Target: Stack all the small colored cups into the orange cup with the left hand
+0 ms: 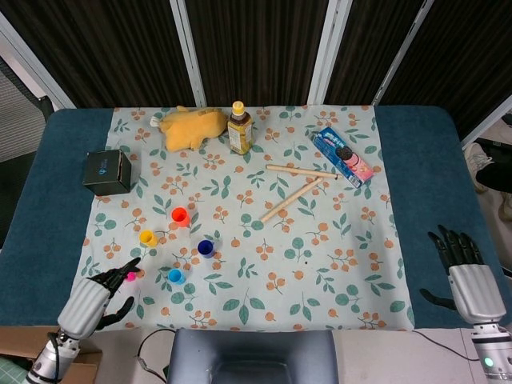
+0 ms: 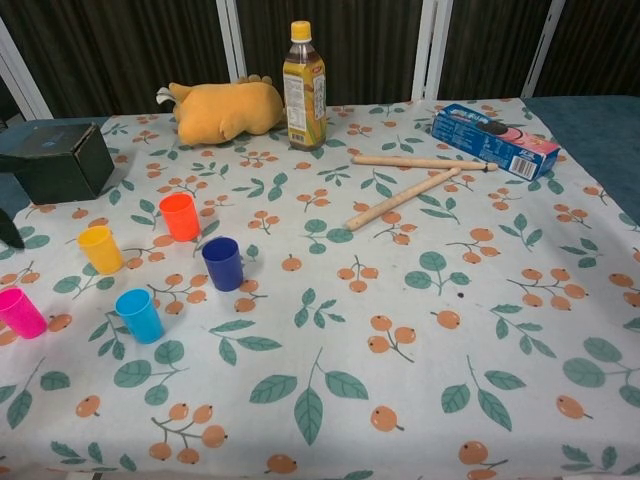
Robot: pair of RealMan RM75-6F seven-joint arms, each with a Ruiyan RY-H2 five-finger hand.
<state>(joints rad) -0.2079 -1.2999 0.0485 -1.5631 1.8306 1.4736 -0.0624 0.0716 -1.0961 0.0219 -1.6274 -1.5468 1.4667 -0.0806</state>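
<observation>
Five small cups stand upright on the floral cloth at the left: orange (image 1: pixel 180 214) (image 2: pixel 180 216), yellow (image 1: pixel 148 238) (image 2: pixel 100 249), dark blue (image 1: pixel 206 248) (image 2: pixel 223 263), light blue (image 1: pixel 176 276) (image 2: pixel 139 315) and pink (image 1: pixel 128 276) (image 2: pixel 20 312). My left hand (image 1: pixel 98 298) hangs open at the cloth's front-left corner, its fingertips just over the pink cup; only a dark tip of it (image 2: pixel 10 232) shows at the chest view's left edge. My right hand (image 1: pixel 466 274) is held open above the blue table at the far right, holding nothing.
A black box (image 1: pixel 107 171) sits at the left. At the back are a plush toy (image 1: pixel 192 126), a tea bottle (image 1: pixel 239 127) and a cookie packet (image 1: pixel 342 156). Two wooden sticks (image 1: pixel 293 197) lie right of centre.
</observation>
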